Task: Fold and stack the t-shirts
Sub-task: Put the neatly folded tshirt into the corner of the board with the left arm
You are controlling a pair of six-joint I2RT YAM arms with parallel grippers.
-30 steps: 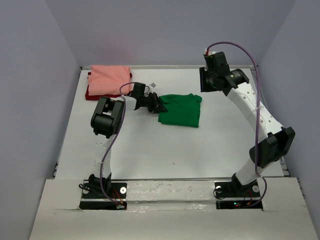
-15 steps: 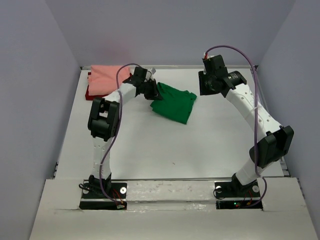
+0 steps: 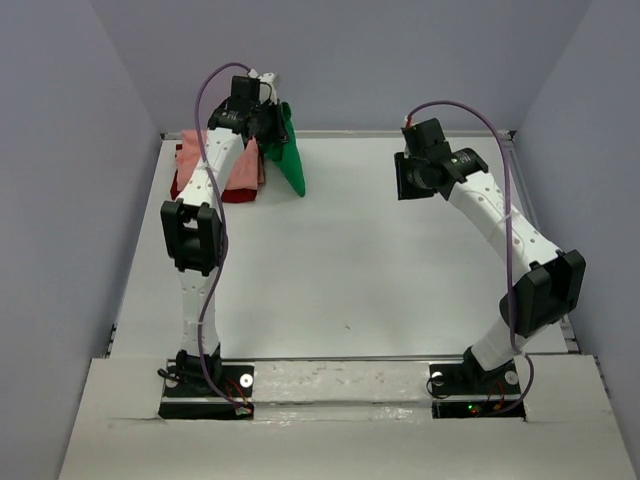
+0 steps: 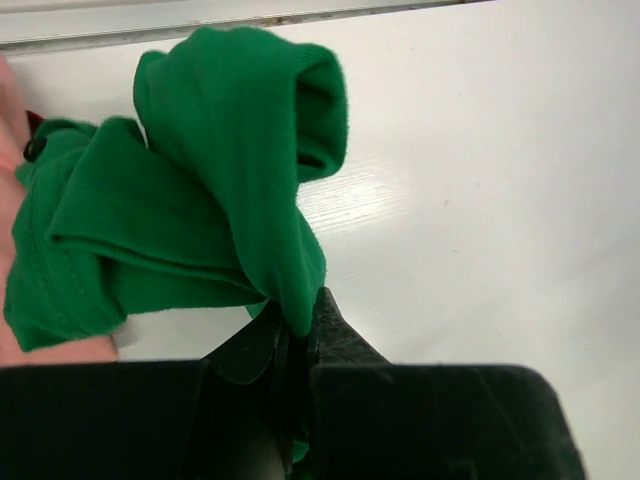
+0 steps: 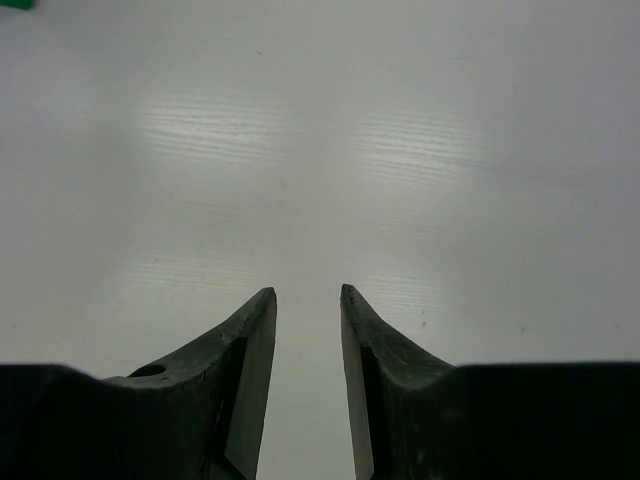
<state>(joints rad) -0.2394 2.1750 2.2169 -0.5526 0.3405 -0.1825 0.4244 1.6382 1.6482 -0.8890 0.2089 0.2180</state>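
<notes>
Carrying the green t-shirt [image 3: 291, 158] clear of the table [image 3: 350, 270], the left gripper [image 3: 272, 115] is now up at the far-left corner, jaws pinched tight on a bunched fold. A sec ago the shirt lay folded mid-table. Cloth now hangs below the jaws, just beside the salmon pink t-shirt [image 3: 192, 155], which lies on the dark red t-shirt [image 3: 238, 193]. Right gripper [image 5: 307, 300] hovers over bare table, jaws spread, nothing btwn them. Stacking is prob. next, but the fold looks loosened and may need re-tidying once it's on top.

Matt cloth green t-shirt [image 4: 230, 150], glossy table [image 4: 480, 150]
</notes>
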